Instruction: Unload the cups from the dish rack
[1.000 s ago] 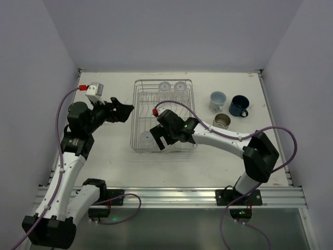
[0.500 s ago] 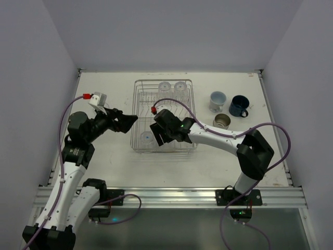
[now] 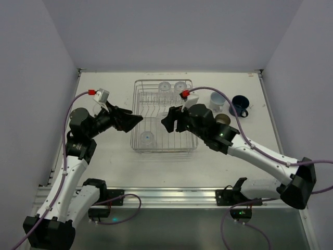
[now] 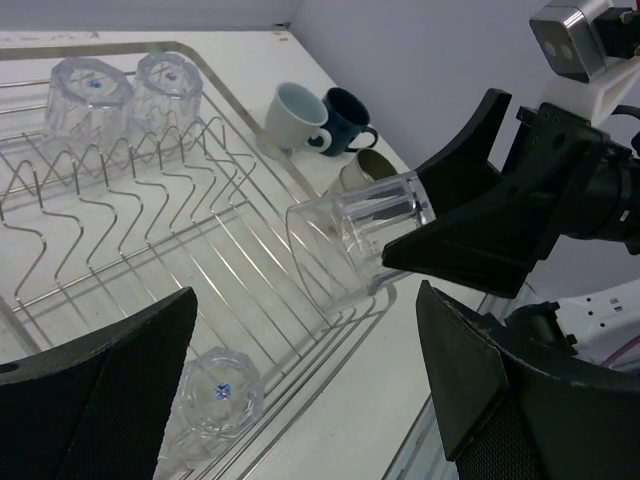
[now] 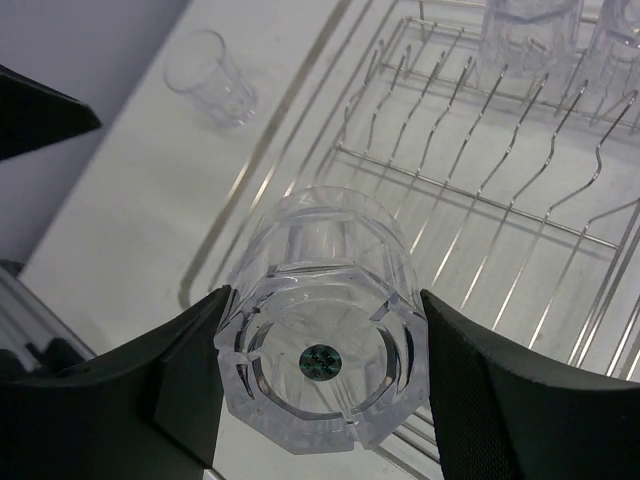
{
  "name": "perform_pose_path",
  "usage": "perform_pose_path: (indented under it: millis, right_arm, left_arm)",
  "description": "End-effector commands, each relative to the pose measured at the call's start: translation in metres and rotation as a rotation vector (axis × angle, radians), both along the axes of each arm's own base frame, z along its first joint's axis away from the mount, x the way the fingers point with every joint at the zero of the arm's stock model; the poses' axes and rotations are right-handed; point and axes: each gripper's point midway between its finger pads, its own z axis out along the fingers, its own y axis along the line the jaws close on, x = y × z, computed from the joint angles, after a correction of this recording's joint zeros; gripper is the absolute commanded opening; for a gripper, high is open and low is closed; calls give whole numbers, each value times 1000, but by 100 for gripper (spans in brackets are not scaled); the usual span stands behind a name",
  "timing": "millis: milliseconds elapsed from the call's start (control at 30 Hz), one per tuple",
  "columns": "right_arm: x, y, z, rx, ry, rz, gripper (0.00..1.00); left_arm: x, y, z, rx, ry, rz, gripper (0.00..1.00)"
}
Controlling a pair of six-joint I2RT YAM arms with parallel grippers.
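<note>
Clamped the right gripper (image 5: 325, 300) on a clear tumbler (image 4: 350, 240), one finger on each side, thick base toward the wrist, mouth pointing out past the fingertips. Held it tilted in the air above the rack (image 3: 139, 107), with wires below and ahead of that hand.

Had the left gripper (image 3: 134, 121) spread wide with nothing between its fingers, facing the right gripper across the rack, near the held tumbler but not touching it.

Counted three more tumblers mouth-down in the rack. Found a lone tumbler (image 4: 215, 400) just below the left gripper, beside its left finger. Found a far tumbler (image 4: 88, 85) and its neighbour (image 4: 168, 75) side by side at the rack's end, well ahead of both hands.

Spotted a loose tumbler (image 5: 210, 78) upright on the table (image 5: 130, 200) outside the rack, ahead and to the left of the right gripper.

Saw a pale cup (image 3: 217, 100), a blue mug (image 3: 239, 105) and a beige cup (image 3: 222, 121) close together on the table, off the rack, to the right of the right gripper beside its forearm.
</note>
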Motion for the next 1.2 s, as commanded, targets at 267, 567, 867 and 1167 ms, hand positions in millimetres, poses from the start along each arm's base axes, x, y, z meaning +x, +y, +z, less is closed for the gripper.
perform_pose_path:
  millis: [267,567,867,1167]
  right_arm:
    - [-40,6,110,719,-53,307,19]
    - [-47,30,116,857,43,450,19]
    - [-39,36,99,877,86,425,19]
    - [-40,46,78,874,170,449,68]
  left_arm:
    - [-41,-47,23,-234,81,-346,88]
    - [-53,-69,21,-253,117,-424,82]
    - [-53,-71,24,-273,94,-418,41]
    - [-33,-67,24,-223,47,-304,0]
